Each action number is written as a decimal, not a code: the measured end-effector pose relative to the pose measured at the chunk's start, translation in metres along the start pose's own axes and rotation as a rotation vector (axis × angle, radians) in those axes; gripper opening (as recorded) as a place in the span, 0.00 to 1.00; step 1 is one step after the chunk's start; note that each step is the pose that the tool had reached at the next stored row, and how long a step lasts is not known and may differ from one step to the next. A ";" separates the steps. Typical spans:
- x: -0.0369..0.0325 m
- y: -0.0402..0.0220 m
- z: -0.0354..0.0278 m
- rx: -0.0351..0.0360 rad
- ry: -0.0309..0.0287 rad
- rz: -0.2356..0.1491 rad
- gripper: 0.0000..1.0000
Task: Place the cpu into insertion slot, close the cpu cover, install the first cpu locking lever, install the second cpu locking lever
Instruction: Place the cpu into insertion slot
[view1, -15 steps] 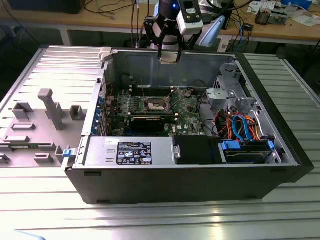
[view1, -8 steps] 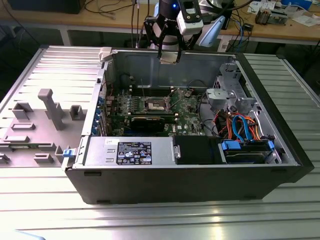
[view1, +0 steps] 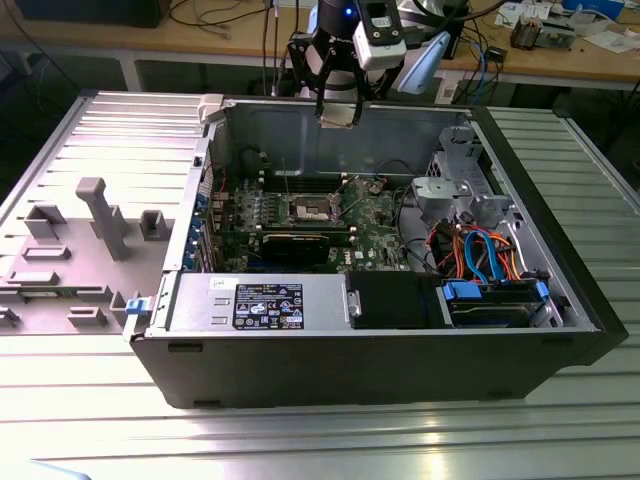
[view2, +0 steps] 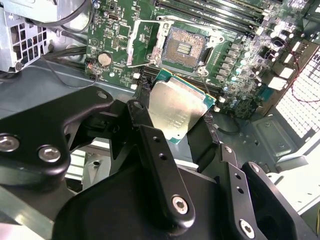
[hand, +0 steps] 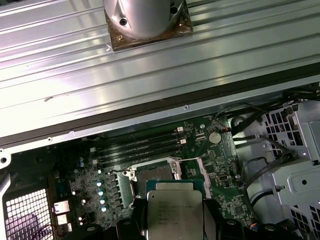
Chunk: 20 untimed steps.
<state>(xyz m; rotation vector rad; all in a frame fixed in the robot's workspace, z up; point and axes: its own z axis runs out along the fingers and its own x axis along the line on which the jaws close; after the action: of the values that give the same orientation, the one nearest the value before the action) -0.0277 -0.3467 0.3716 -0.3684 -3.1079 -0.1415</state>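
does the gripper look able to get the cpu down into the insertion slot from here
Probably yes: the gripper holds the cpu above the board, the cpu cover is swung open beside the insertion slot, and its pin field lies bare with nothing between.

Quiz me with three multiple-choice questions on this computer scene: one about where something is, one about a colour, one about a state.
1. Where is the chip? A seated in the socket; B held in the claw above the board; C lying on the cover.
2. What colour is the board? A green; B red; C white.
3. How is the socket? A empty, cover swung open; B filled, cover open; C cover shut.
Answers: 1 B, the claw clamps its edges over the board; 2 A, green in both wrist views; 3 A, its pin field lies bare beside the raised cover.
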 end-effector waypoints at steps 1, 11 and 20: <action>0.0000 0.0000 0.0000 -0.0001 -0.0006 0.007 0.55; 0.0000 0.0000 0.0000 -0.0006 -0.0029 0.033 0.55; 0.0000 0.0000 0.0001 -0.0016 -0.0069 0.078 0.55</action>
<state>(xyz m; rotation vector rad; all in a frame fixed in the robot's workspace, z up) -0.0277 -0.3467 0.3715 -0.4909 -3.0945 -0.1422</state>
